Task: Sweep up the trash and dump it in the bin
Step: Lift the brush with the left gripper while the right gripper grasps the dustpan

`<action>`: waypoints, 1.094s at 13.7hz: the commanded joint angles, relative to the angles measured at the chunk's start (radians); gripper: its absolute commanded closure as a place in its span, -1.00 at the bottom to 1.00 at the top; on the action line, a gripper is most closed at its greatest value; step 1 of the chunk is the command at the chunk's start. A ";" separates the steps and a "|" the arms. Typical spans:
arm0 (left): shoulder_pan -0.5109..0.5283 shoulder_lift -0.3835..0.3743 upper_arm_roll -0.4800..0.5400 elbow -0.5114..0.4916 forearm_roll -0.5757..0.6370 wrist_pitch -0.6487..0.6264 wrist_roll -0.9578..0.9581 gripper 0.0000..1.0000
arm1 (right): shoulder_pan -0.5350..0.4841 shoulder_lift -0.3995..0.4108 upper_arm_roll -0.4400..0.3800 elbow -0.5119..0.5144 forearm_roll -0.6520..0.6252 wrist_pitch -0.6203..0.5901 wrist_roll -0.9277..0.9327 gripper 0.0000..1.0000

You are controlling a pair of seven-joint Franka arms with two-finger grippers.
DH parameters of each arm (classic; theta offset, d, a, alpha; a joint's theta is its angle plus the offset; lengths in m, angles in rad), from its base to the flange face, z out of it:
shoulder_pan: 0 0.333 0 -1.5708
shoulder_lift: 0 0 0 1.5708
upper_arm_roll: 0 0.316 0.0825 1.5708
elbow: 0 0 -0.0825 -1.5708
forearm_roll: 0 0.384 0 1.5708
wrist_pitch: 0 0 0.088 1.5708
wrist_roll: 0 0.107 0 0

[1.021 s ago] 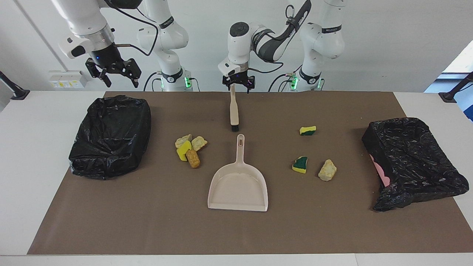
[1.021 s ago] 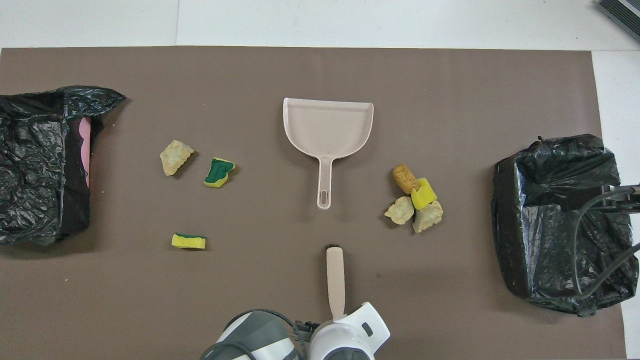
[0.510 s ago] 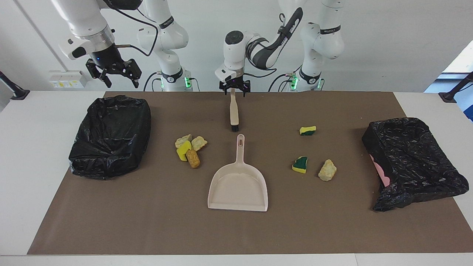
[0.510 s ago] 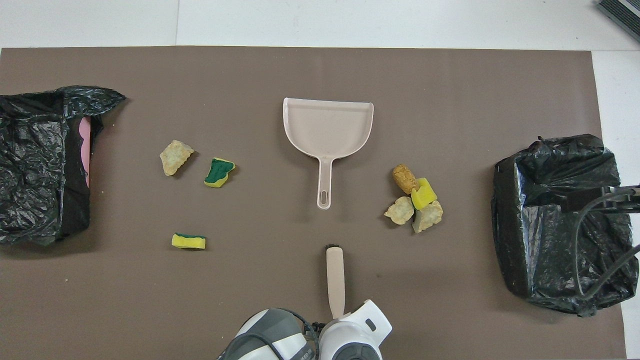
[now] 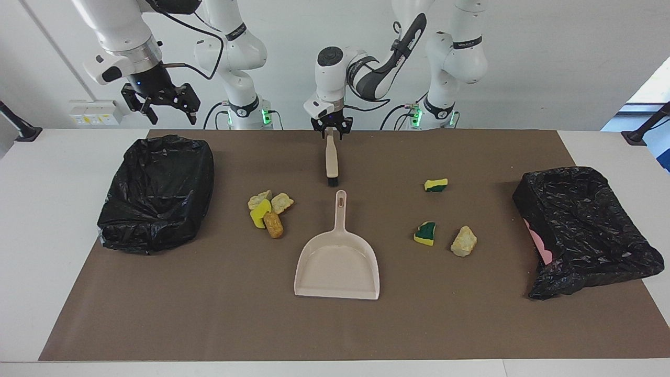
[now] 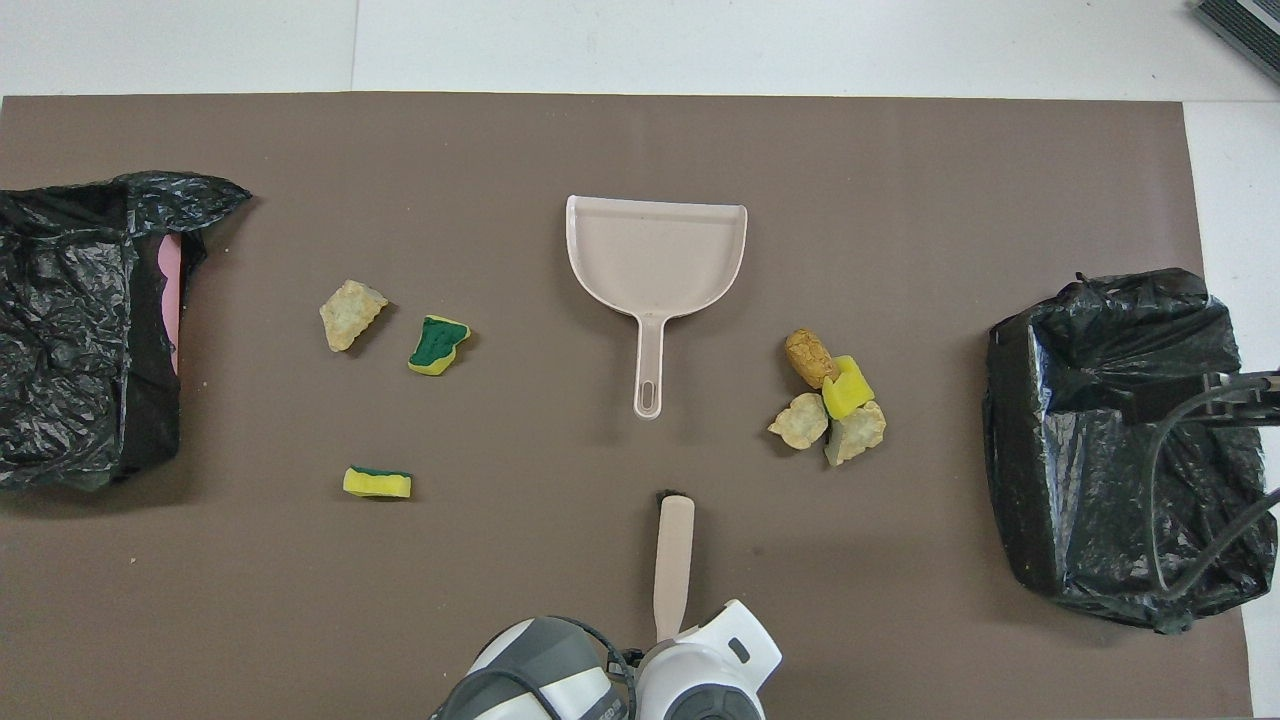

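Facing view first. The left end effector (image 5: 329, 133) sits low by the worktop (image 5: 42, 173) edge nearest the robots, about midway along it, fingers pressed together on the handle end of the little brush (image 5: 331, 162). The brush lies on the brown mat (image 5: 220, 314) with its dark bristle end pointing at the dustpan (image 5: 337, 264), which lies flat mid-mat, handle toward the robots. The right end effector (image 5: 159, 104) hangs in the air with its fingers spread and nothing in them, above the worktop edge nearest the robots, by the black bin bag (image 5: 157, 191) at the right arm's end. That arm is just waiting. Another bagged bin (image 5: 586, 230) lies at the left arm's end, a bit of pink showing.

The trash: a cluster of four chunks (image 5: 269, 212) beside the dustpan handle toward the right arm's end, three loose pieces (image 5: 437, 222) toward the left arm's end.

Overhead view. The brush (image 6: 672, 560) comes up from the bottom edge, where the left arm's wrist covers its handle end, so the grip is hidden here. Its bristles stop short of the dustpan (image 6: 655, 255) handle. The cluster (image 6: 830, 400) and the loose pieces (image 6: 390, 390) lie on either side of it. Both bins (image 6: 1110, 440) (image 6: 75, 320) sit at the worktop's ends.
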 commanded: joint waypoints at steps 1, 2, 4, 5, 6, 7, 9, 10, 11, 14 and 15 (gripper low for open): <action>0.004 -0.021 0.015 0.036 0.006 -0.084 0.001 1.00 | -0.002 -0.014 0.003 -0.025 -0.007 0.017 -0.001 -1.00; 0.023 -0.024 0.018 0.052 0.012 -0.109 0.013 1.00 | -0.004 -0.012 0.003 -0.025 -0.009 0.035 0.002 -1.00; 0.092 -0.038 0.017 0.087 0.037 -0.173 0.057 1.00 | 0.002 -0.003 0.005 -0.016 -0.015 0.042 0.004 -1.00; 0.132 -0.039 0.017 0.108 0.064 -0.222 0.076 1.00 | 0.005 0.009 0.006 0.002 -0.015 0.042 0.008 -1.00; 0.183 -0.041 0.017 0.127 0.084 -0.261 0.111 1.00 | 0.010 0.023 0.020 0.024 -0.015 0.045 0.008 -1.00; 0.242 -0.039 0.017 0.150 0.088 -0.288 0.183 1.00 | 0.016 0.040 0.032 0.034 -0.015 0.073 0.014 -1.00; 0.344 -0.044 0.018 0.161 0.091 -0.322 0.264 1.00 | 0.039 0.086 0.055 0.033 0.003 0.153 0.088 -1.00; 0.387 -0.051 0.018 0.161 0.097 -0.329 0.306 1.00 | 0.065 0.118 0.063 0.035 0.005 0.196 0.147 -1.00; 0.442 -0.052 0.018 0.164 0.120 -0.330 0.346 1.00 | 0.096 0.144 0.068 0.036 -0.004 0.237 0.192 -1.00; 0.617 -0.003 0.017 0.242 0.167 -0.327 0.511 1.00 | 0.194 0.283 0.071 0.051 0.011 0.365 0.322 -1.00; 0.667 0.020 0.018 0.271 0.167 -0.322 0.579 1.00 | 0.218 0.326 0.077 0.050 0.025 0.438 0.400 -1.00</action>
